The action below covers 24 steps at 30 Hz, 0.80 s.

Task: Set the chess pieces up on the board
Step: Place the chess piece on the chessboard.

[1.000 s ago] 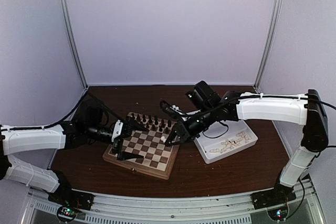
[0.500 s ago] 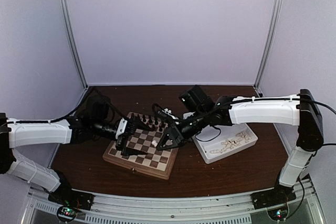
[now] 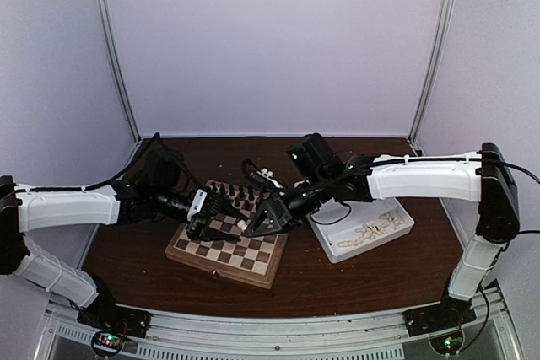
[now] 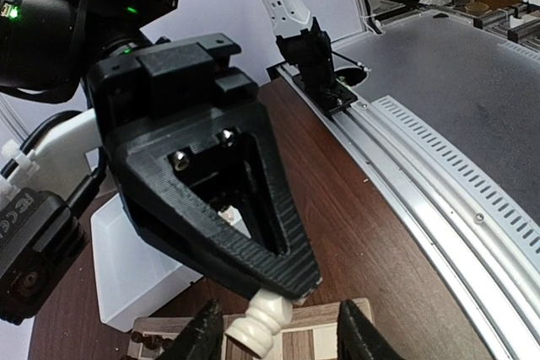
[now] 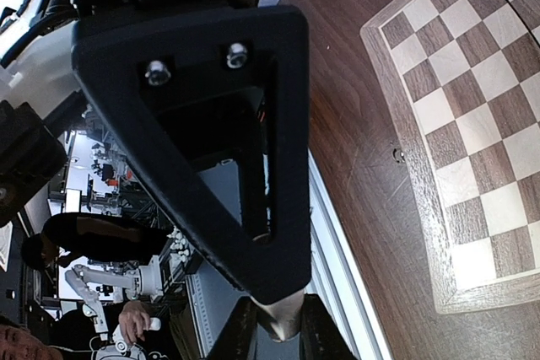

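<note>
A cream chess piece [image 4: 261, 324] hangs tilted above the board's [image 3: 226, 244] near-right part, and my right gripper [image 3: 252, 226] is shut on its top. In the right wrist view the piece [image 5: 283, 321] sits between the two dark fingers [image 5: 243, 332]. My left gripper [image 4: 283, 340] faces the right one, with a finger on either side of the piece's base. The left-hand finger [image 4: 203, 337] is close to the base and the other stands well clear, so the jaws are open. From above, the left gripper [image 3: 223, 216] meets the right one over the board.
Dark pieces [image 3: 240, 195] fill the board's far rows. A white tray [image 3: 403, 223] with several loose cream pieces [image 3: 369, 231] lies to the right of the board. Its wall [image 4: 126, 271] shows behind the right gripper. The table's metal front rail [image 4: 439, 166] runs nearby.
The right gripper carried the piece left over the board. The left gripper moved right to meet it, and its jaws narrowed around the piece's base.
</note>
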### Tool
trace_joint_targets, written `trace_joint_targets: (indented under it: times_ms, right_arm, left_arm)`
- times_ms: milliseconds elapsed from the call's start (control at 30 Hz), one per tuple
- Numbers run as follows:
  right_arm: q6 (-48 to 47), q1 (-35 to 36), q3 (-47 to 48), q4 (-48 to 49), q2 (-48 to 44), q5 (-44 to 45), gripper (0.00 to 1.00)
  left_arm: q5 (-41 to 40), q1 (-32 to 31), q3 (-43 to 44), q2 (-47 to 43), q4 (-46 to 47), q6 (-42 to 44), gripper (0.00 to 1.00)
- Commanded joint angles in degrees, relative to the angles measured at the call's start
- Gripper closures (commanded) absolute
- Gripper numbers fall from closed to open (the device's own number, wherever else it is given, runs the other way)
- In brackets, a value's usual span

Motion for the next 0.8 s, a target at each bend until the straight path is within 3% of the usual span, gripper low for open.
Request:
trace_joint_targets:
  times_ms: [0, 233, 500, 567, 667, 767]
  right_arm:
    - [1.19, 0.61, 1.27, 3.64, 0.97, -1.58, 0.82]
    - [2.51, 0.57, 0.85, 5.90, 1.65, -2.39, 0.82]
    - [4.24, 0.56, 0.13, 8.68, 1.67, -3.11, 0.82]
    - [4.31, 0.60, -0.03, 8.82, 1.58, -3.14, 0.82]
    - [4.55, 0.61, -0.14, 9.18, 1.57, -2.98, 0.82]
    - [4.91, 0.61, -0.36, 9.65, 1.53, -3.15, 0.82]
  left_arm:
    - [2.23, -0.36, 1.61, 0.58, -0.82, 1.73, 0.59]
    - [2.25, -0.38, 2.43, 0.90, -2.82, 3.39, 0.80]
    - [2.39, -0.34, 3.05, 1.47, -5.53, 4.64, 0.85]
    - [2.53, -0.34, 3.00, 1.47, -5.41, 4.54, 0.80]
    - [1.78, -0.38, 2.56, 1.47, -3.71, 3.12, 0.46]
    - [1.64, -0.38, 2.01, 1.17, -3.59, 2.96, 0.44]
